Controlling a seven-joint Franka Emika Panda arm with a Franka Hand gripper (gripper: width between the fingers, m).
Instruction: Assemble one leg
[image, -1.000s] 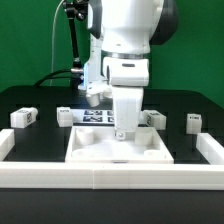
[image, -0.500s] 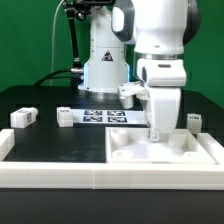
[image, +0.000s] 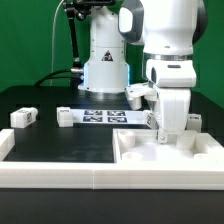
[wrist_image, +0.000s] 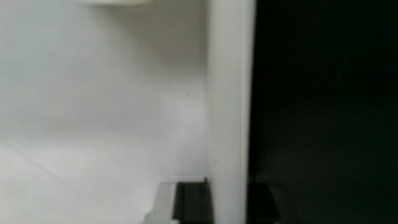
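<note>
The surface (image: 60, 150) is showing matt black. The leg (image: 24, 117) and the white board (image: 170, 160) are appearing as smooth matt plastic; above the board, the arm casing (image: 172, 35) is gleaming glossy.

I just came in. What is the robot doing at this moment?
The gripper is down on the back rim of the large white board and seems clamped on it. In the last second this board has slid toward the exterior view's right. The leg at the exterior view's far left lies untouched on the black table; none is mounted yet.
</note>
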